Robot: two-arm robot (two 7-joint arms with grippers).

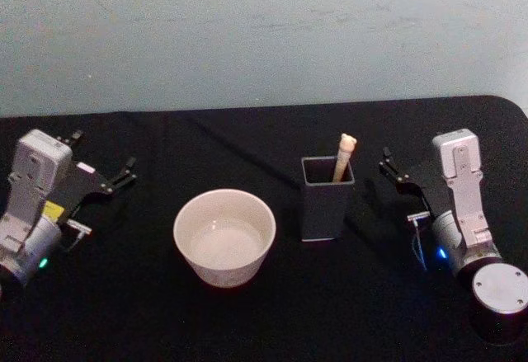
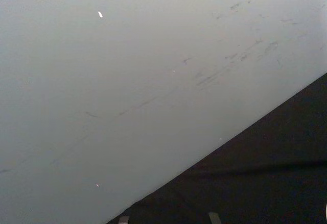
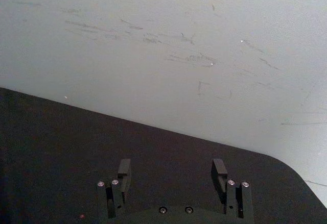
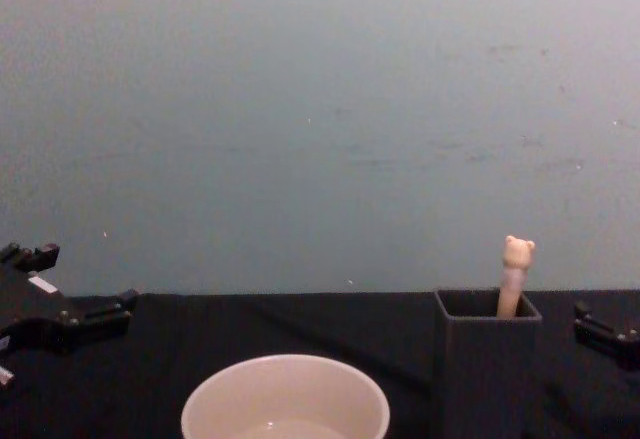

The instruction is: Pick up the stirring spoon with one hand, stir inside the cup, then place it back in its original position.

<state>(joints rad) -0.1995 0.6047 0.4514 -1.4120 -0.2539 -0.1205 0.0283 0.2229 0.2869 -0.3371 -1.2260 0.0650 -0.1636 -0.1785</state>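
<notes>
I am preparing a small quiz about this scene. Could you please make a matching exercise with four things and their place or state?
Things:
1. stirring spoon
2. cup
3. left gripper
4. right gripper

Descriptions:
A. open, right of the holder
B. stands in the dark square holder
C. open, at the table's left side
D. cream-white, left of the holder

Pairs: 1-B, 2-D, 3-C, 4-A

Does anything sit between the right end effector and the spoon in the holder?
Nothing visible does. The right end effector is open, just right of the holder, with bare table between them. The spoon sticks out of the holder's top, so the handle is reachable from above.
</notes>
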